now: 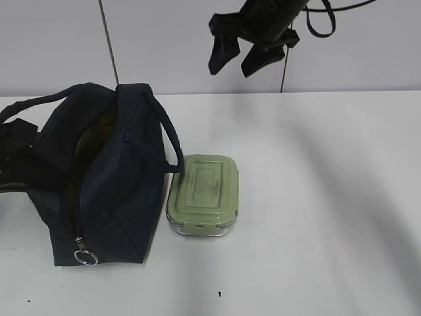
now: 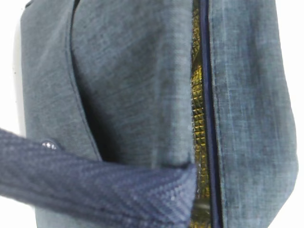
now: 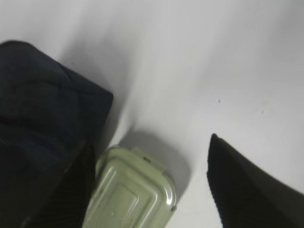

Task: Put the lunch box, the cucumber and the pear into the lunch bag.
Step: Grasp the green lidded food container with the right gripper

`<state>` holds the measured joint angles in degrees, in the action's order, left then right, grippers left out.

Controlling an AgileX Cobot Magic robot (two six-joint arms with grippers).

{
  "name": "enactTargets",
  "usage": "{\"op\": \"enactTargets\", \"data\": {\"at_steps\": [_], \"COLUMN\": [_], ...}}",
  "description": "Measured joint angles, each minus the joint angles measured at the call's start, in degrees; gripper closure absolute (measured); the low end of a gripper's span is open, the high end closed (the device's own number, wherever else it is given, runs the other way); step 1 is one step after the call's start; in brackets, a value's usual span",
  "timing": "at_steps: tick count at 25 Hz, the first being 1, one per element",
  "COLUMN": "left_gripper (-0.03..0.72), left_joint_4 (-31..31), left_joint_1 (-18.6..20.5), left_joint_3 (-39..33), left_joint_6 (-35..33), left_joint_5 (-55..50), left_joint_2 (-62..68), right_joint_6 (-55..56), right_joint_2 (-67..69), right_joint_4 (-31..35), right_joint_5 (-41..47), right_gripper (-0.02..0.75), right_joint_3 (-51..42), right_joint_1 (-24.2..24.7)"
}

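The navy lunch bag (image 1: 112, 178) stands at the left of the table with its top zipper open. The left wrist view shows its fabric (image 2: 128, 85), a handle strap (image 2: 95, 190) and quilted foil lining (image 2: 198, 118) in the slit. The lunch box (image 1: 203, 194), with a sage-green lid, sits on the table touching the bag's right side. My right gripper (image 1: 238, 60) hangs open and empty high above the table's far edge. In the right wrist view (image 3: 156, 190) the lunch box (image 3: 128, 194) shows at the lower left. My left gripper's fingers do not show. The cucumber and pear are out of view.
The bag's metal ring pull (image 1: 85, 257) hangs at its near end. One loop handle (image 1: 172, 141) arches over the lunch box's far corner. A dark shape (image 1: 13, 158) at the left edge merges with the bag. White table (image 1: 316, 197) stretches to the right.
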<state>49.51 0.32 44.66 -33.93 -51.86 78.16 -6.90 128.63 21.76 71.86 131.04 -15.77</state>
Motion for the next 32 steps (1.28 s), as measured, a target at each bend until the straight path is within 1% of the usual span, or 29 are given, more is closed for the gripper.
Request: {"op": "enactTargets", "data": {"at_steps": [5, 9, 13, 17, 20, 23, 25, 27, 29, 32], "left_gripper": [0.704, 0.704, 0.704, 0.704, 0.704, 0.704, 0.704, 0.704, 0.704, 0.704], "left_joint_4": [0.0, 0.0, 0.0, 0.0, 0.0, 0.0, 0.0, 0.0, 0.0, 0.0], "left_joint_1": [0.0, 0.0, 0.0, 0.0, 0.0, 0.0, 0.0, 0.0, 0.0, 0.0], "left_joint_3": [0.0, 0.0, 0.0, 0.0, 0.0, 0.0, 0.0, 0.0, 0.0, 0.0], "left_joint_6": [0.0, 0.0, 0.0, 0.0, 0.0, 0.0, 0.0, 0.0, 0.0, 0.0], "left_joint_5": [0.0, 0.0, 0.0, -0.1, -0.1, -0.1, -0.1, -0.1, -0.1, -0.1], "left_joint_2": [0.0, 0.0, 0.0, 0.0, 0.0, 0.0, 0.0, 0.0, 0.0, 0.0], "right_joint_6": [-1.2, -2.9, -4.7, -6.6, -7.8, -10.1, -14.1, -20.1, -26.1, -32.5], "right_joint_2": [-3.5, -6.5, -9.2, -11.4, -12.7, -12.6, -12.6, -12.6, -12.7, -12.8], "right_joint_4": [0.1, 0.2, 0.3, 1.4, 1.7, 3.1, 7.3, 15.0, 22.5, 29.1], "right_joint_5": [-0.2, -0.5, -0.6, -0.9, -1.0, -1.6, -1.8, -2.1, -2.5, -2.9], "right_gripper": [0.174, 0.174, 0.176, 0.212, 0.248, 0.269, 0.274, 0.277, 0.277, 0.278], "right_joint_3": [-11.2, -18.3, -23.5, -28.8, -33.0, -36.9, -39.4, -43.0, -46.6, -51.7], "right_joint_1": [0.0, 0.1, 0.1, 1.0, 3.4, 7.5, 10.6, 13.5, 15.0, 15.3]}}
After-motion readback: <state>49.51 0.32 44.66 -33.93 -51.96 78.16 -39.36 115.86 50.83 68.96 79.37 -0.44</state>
